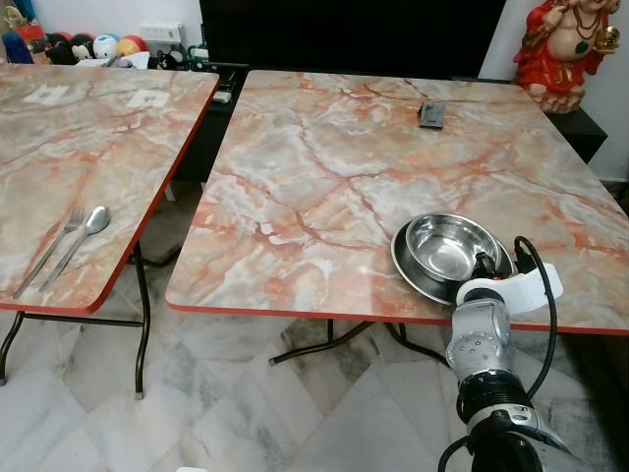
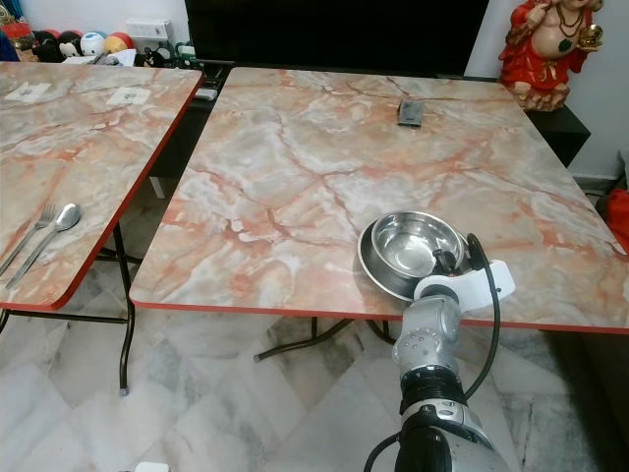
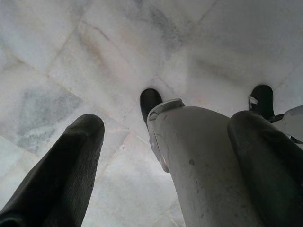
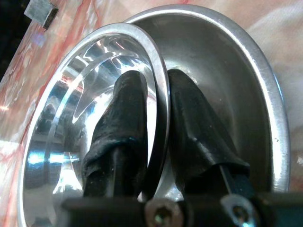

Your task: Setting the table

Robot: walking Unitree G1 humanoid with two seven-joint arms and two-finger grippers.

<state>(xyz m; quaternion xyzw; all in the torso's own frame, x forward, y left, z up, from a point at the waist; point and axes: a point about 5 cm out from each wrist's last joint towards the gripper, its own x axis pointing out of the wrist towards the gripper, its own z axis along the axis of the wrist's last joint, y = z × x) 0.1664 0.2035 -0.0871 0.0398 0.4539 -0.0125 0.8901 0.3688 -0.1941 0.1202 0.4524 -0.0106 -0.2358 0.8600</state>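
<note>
A shiny steel bowl sits inside a wider steel plate near the front right edge of the marble-patterned table. My right gripper is shut on the bowl's near rim, with one finger inside the bowl and the other between bowl and plate. In the head views that gripper sits at the table edge, on the end of my silver arm. A fork and spoon lie side by side on the left table. My left gripper hangs open over the floor.
A small dark device lies at the far side of the right table. A red figurine stands behind its far right corner. A gap of marble floor separates the two tables. Toys line the back wall.
</note>
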